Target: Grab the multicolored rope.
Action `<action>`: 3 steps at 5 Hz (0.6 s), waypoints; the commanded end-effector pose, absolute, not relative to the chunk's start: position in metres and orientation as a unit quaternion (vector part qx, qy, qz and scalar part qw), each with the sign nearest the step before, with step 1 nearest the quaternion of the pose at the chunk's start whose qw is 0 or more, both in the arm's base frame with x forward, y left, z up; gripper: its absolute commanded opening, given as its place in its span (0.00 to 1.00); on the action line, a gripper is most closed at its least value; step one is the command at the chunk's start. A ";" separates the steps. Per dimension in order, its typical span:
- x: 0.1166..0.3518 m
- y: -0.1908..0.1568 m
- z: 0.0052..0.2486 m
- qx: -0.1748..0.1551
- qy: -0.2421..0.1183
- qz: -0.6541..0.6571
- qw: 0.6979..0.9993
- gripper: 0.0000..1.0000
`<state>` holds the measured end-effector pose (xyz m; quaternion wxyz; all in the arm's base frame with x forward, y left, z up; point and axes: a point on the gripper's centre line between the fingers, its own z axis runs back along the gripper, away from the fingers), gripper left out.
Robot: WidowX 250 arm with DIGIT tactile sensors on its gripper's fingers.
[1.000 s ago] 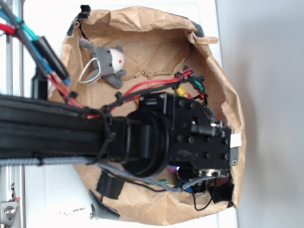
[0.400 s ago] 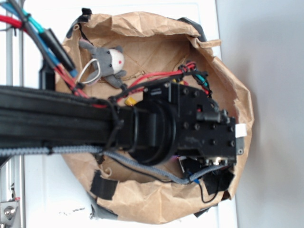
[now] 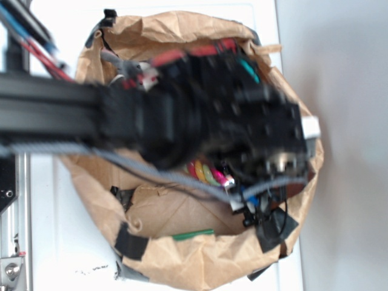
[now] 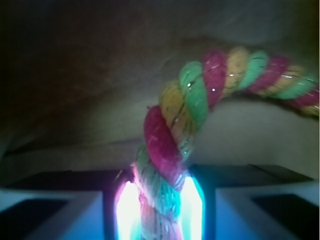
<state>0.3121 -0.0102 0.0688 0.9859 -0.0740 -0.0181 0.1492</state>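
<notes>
Rope is now between the jaws: the gripper point(image 4: 159, 210) is clamped on the multicolored rope point(image 4: 200, 105), which curves up and away to one side. A second ago the arm covered the paper bag point(image 3: 182, 267) lower; it has moved, and the rope hangs under it, probably lifted.

Black arm point(image 3: 54, 112), red, blue and teal cables point(image 3: 30, 42), grey braided cable point(image 3: 73, 151)

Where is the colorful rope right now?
In the wrist view, the multicolored rope sits pinched in the end effector and curves up to the right; in the exterior view it peeks out beneath the arm inside the paper bag.
</notes>
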 end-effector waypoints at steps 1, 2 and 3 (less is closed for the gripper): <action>0.308 0.035 0.141 -0.128 -0.031 0.137 0.982 0.00; 0.296 0.046 0.157 -0.134 -0.032 0.120 0.983 0.00; 0.289 0.049 0.165 -0.129 -0.055 0.087 0.986 0.00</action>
